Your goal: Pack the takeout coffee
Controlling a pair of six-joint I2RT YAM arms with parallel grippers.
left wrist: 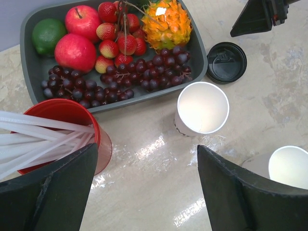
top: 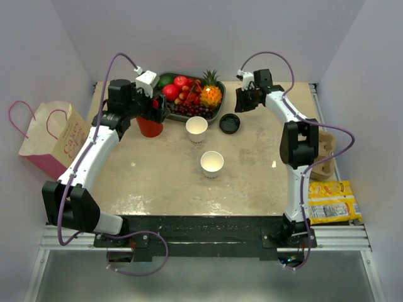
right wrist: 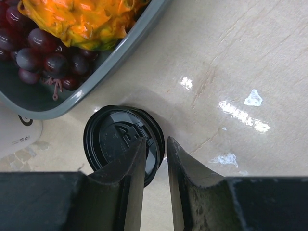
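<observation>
Two white-shelled arms (top: 94, 148) with black joints, looping purple cables (top: 119, 60), matte black wedge-shaped fingers (left wrist: 240, 192)

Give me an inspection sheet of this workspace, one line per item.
Surface: beige table, glossy, with glare patches.
Job's things: black lid lies loose beside the fruit tray; far white cup and near white cup stand upright, lidless.
Clutter: red cup holding white straws; the tray is full of fruit.
Grippers: left gripper open above the red cup; right gripper near the lid, fingers narrowly apart, holding nothing.
Cables: purple cables loop off both wrists.
Surroundings: paper bag left of the table; yellow packets right.
</observation>
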